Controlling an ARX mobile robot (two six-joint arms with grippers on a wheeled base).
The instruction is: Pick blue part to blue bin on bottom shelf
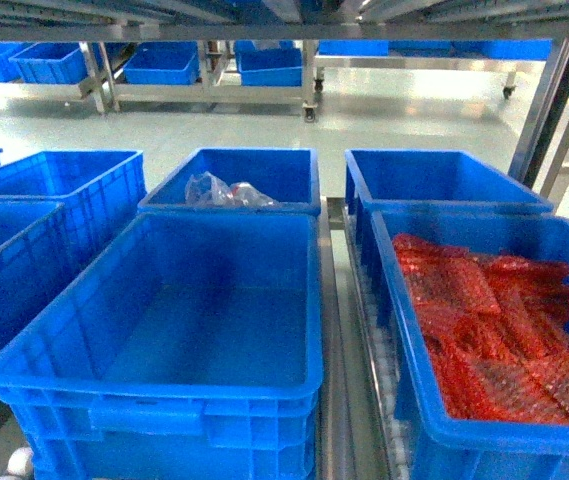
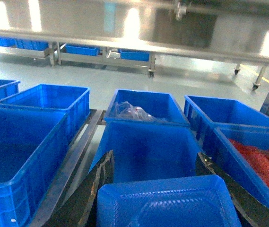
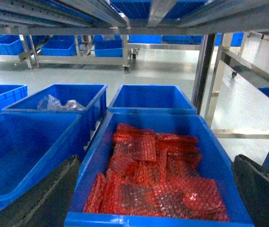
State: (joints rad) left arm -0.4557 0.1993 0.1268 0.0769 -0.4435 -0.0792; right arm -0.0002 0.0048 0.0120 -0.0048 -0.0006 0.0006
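Blue bin [image 1: 164,340] sits empty beside the tub of red pieces [image 1: 504,330]; tool states unclear.

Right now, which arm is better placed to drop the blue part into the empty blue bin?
Left. The left gripper appears to hold the blue part between its fingers, and it faces the empty blue bin. The right gripper is open with nothing in it, facing the bin of red pieces.
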